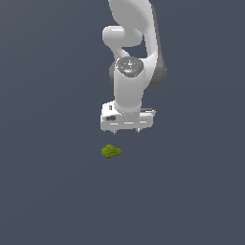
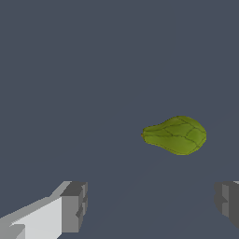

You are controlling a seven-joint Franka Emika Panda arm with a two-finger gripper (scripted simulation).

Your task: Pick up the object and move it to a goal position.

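Gripper (image 2: 149, 205) jaws spread wide; olive-green object (image 2: 175, 135) lies apart.

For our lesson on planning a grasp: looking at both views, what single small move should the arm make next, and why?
Probably a short sideways shift toward the exterior view's left, then descend. The gripper hangs above the surface with its fingers spread wide and nothing between them, while the green object lies apart from it, lower and offset. In the wrist view the object is not yet centred between the fingers.
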